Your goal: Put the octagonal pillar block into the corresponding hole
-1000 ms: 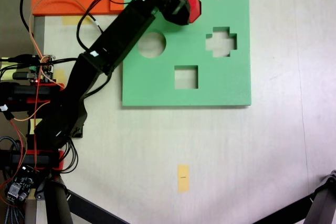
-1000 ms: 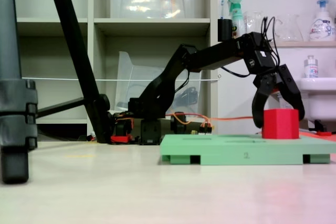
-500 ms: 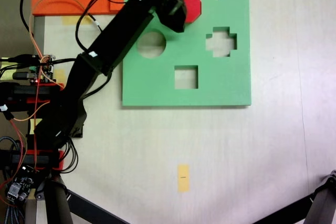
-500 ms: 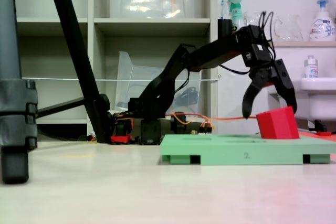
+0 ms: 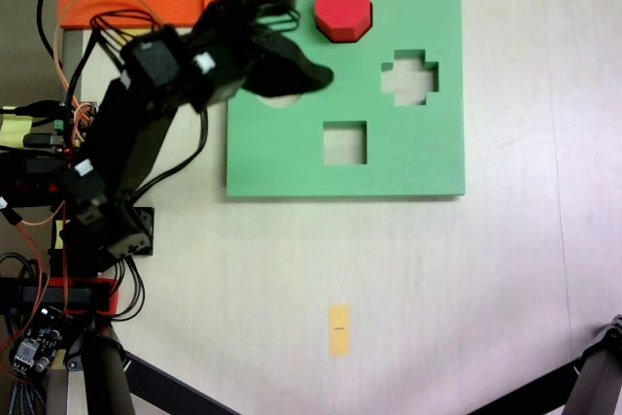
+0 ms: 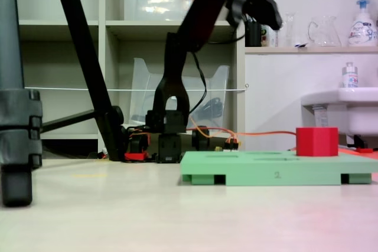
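Top-down fixed view: the block [image 5: 342, 7] sits at the upper centre of the frame, on the upper part of the board [image 5: 408, 157]. No eight-sided hole shows around it, so the block appears to occupy that cutout. The round, cross [image 5: 409, 78] and square [image 5: 344, 142] cutouts are empty. The gripper [image 5: 316, 75] lies left of and below the block, apart from it, over the round cutout; whether its jaws are apart or together cannot be told.

Side fixed view: the block [image 6: 316, 141] stands upright and level at the right, its lower part apparently sunk in the board [image 6: 277, 169]. The gripper [image 6: 269, 13] is high at upper centre, empty.

Judgement: placement appears complete and the arm is clear of the board. Next move: confirm seating.
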{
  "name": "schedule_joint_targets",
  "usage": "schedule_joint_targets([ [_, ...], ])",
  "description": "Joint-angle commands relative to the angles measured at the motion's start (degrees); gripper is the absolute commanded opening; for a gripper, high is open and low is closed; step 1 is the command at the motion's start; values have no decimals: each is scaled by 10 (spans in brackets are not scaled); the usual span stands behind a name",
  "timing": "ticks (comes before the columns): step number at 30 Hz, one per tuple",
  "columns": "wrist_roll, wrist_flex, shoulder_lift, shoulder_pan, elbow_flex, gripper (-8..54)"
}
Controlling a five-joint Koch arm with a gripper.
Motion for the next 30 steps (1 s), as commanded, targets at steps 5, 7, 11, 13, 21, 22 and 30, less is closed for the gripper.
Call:
schedule_joint_targets([
  [5, -206, 18, 28, 261, -6, 421],
  [7, -223, 18, 38, 287, -4, 421],
  [11, -294, -133, 162, 388, 212, 383],
  [13, -352, -377, 259, 406, 454, 365],
  [21, -649, -1158, 399, 436, 1095, 345],
  [22, -679, -1204, 412, 432, 1160, 350],
  [30, -830, -1208, 483, 414, 1472, 359],
])
